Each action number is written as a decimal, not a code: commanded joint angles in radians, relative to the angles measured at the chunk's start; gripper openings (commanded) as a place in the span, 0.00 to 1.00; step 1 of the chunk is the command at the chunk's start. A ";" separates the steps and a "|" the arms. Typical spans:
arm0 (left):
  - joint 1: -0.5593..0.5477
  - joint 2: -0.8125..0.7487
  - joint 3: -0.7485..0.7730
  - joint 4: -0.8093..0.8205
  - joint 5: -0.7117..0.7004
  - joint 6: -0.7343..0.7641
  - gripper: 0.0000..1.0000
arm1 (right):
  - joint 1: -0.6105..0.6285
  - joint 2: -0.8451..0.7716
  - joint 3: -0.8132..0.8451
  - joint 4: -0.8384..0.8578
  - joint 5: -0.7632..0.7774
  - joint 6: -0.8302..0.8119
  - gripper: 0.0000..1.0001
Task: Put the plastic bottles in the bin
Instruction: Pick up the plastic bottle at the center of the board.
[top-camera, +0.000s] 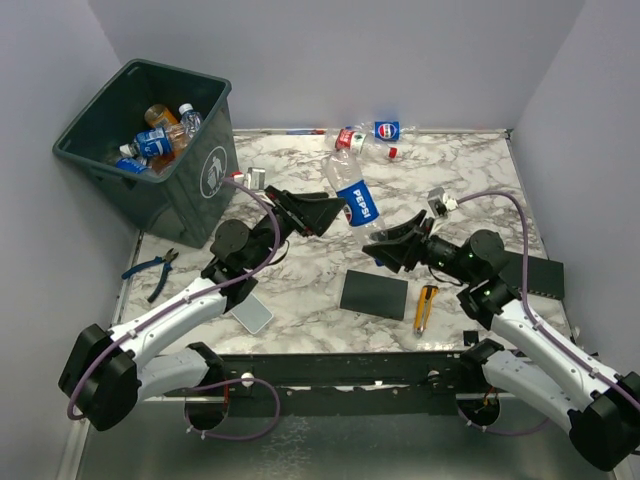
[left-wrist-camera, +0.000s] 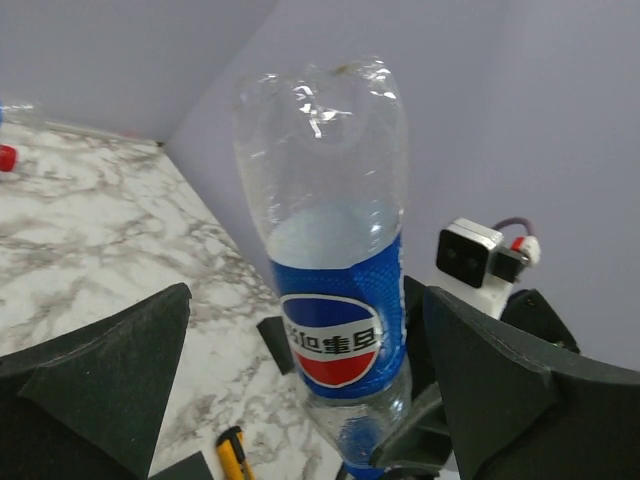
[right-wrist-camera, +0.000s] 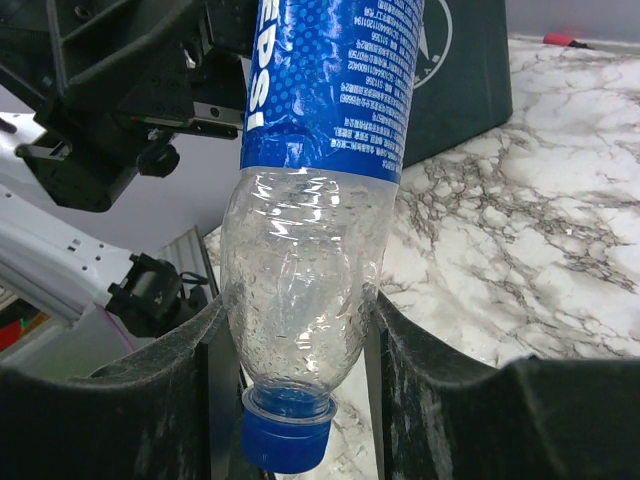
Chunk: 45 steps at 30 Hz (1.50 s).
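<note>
At far left stands the bin (top-camera: 190, 200), with several bottles (top-camera: 155, 135) already inside. Next comes our left hand (top-camera: 325, 215), its fingers spread wide on either side of a blue-labelled bottle (top-camera: 352, 195) and holding nothing. In its wrist view there appears to be a gap on both sides, though the lower edge is cropped, so we cannot rule out a touch there. The bottle is held up off the worktop (top-camera: 470, 180). Its long axis runs from the cap, low and toward the right, up to the clear base, which points away to the far side. Our right hand (top-camera: 395, 243) is clamped on the clear shoulder just above the cap. The left arm is the nearer to the bin, so we judge the next move to be the left hand closing on the labelled middle, across that axis, before the right lets go.
</note>
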<state>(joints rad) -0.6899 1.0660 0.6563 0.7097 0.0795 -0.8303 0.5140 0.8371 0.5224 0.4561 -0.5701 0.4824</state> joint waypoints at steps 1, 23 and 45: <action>0.004 0.038 0.033 0.212 0.202 -0.096 0.99 | -0.002 -0.013 -0.020 0.032 -0.060 0.025 0.29; 0.078 0.138 0.146 0.228 0.288 -0.097 0.97 | -0.002 -0.044 -0.036 0.028 -0.215 0.007 0.27; 0.077 0.087 0.254 0.152 0.282 0.391 0.25 | -0.002 -0.087 0.183 -0.273 0.009 0.215 1.00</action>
<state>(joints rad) -0.6128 1.2053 0.8230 0.9100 0.4068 -0.7670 0.5106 0.7898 0.5953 0.3050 -0.7010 0.5621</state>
